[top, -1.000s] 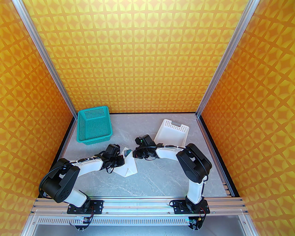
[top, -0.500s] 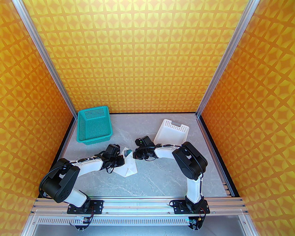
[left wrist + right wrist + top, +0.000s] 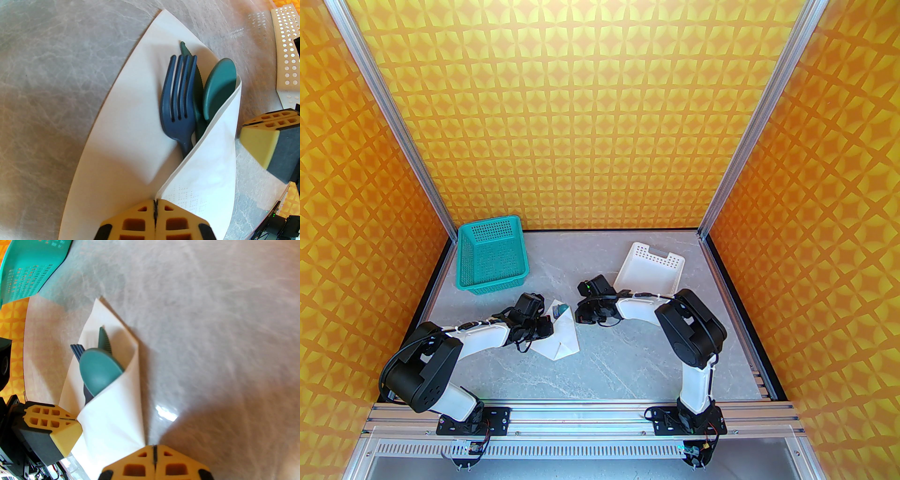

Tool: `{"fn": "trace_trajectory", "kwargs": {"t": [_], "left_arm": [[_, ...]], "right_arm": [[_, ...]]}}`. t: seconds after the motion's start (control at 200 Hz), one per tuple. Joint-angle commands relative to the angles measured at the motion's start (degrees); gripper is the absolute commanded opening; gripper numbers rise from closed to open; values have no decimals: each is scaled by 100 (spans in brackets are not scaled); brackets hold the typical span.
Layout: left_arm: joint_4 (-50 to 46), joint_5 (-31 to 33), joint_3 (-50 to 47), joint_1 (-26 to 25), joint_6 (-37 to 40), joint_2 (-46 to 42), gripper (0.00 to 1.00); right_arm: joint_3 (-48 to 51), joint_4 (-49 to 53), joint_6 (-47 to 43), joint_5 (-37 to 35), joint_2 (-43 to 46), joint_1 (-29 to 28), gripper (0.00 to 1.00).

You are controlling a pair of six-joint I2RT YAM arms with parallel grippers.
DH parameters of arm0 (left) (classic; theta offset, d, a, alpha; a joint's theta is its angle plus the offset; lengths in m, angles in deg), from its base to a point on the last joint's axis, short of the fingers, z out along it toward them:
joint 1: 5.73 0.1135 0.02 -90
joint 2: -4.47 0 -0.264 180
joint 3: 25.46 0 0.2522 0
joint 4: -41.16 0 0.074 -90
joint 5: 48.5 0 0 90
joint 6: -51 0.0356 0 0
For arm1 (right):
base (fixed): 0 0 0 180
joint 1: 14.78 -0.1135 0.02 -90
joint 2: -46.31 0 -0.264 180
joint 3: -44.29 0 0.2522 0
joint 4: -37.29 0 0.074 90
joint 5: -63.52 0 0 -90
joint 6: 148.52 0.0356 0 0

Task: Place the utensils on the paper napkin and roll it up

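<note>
Seen from above, blue, green and teal plastic utensils (image 3: 560, 310) lie half-wrapped in the thin white paper napkin (image 3: 565, 338), heads toward one o'clock. Left gripper (image 3: 155, 206) pinches its fold at seven o'clock; right gripper (image 3: 153, 452), closed and empty, sits at three o'clock.

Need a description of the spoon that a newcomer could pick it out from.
Near the middle of the grey table lies a white napkin, one flap folded over three dark utensils. The spoon sits against that flap, with the knife between it and the fork. It alone ends in a round teal bowl, not tines or a point.
</note>
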Motion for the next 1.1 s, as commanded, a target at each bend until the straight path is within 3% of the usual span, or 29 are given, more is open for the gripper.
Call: {"fn": "trace_trajectory", "kwargs": {"t": [0.0,0.325,0.59,1.095], "left_arm": [[-236,185,-56,-37,54,-42,0],[-226,181,-50,-42,58,-29,0],[-226,185,-36,-46,52,-18,0],[-274,207,-11,-44,74,-7,0]], "right_arm": [[62,-56,100,201,402,-7,0],[749,-781,719,735,564,-364,0],[1109,-886,868,704,444,-419,0],[1841,-1068,1150,747,1015,-643,0]]}}
